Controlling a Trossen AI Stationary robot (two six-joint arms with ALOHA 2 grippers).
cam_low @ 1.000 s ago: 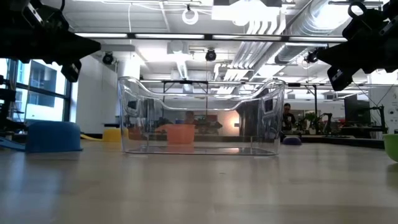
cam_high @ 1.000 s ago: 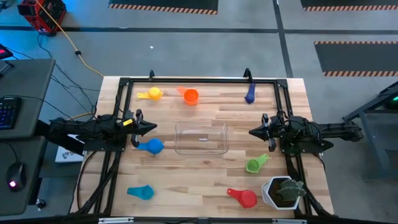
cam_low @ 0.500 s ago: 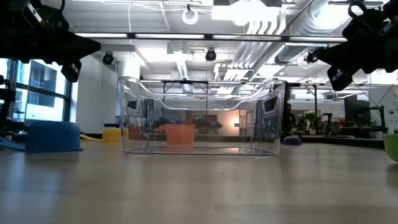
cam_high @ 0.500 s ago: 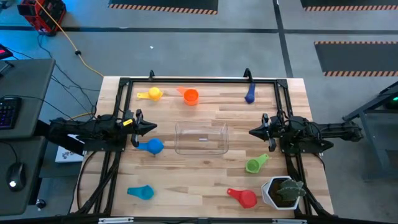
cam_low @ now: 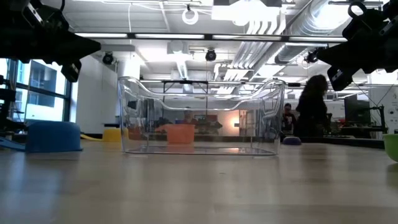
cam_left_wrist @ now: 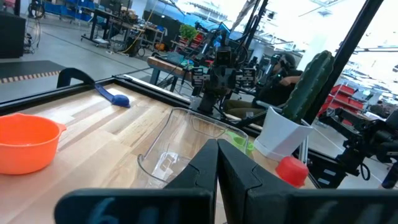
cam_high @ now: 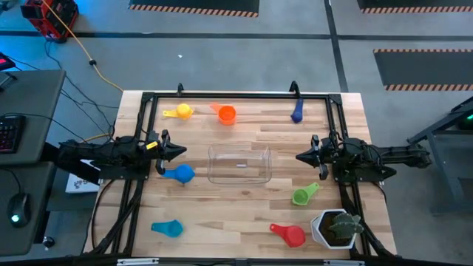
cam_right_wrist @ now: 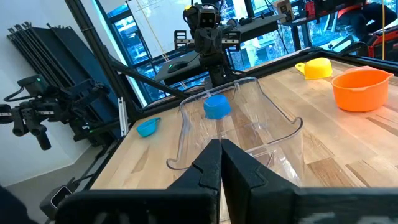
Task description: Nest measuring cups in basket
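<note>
Cups [cam_high: 225,114] ring basket [cam_high: 239,163]; potted plant [cam_high: 338,228] fills one corner.

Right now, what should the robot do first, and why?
Probably open the left tool and lower it toward the blue cup just beside it. The basket holds nothing, both tools are shut, and the right tool waits farther from any cup.
</note>
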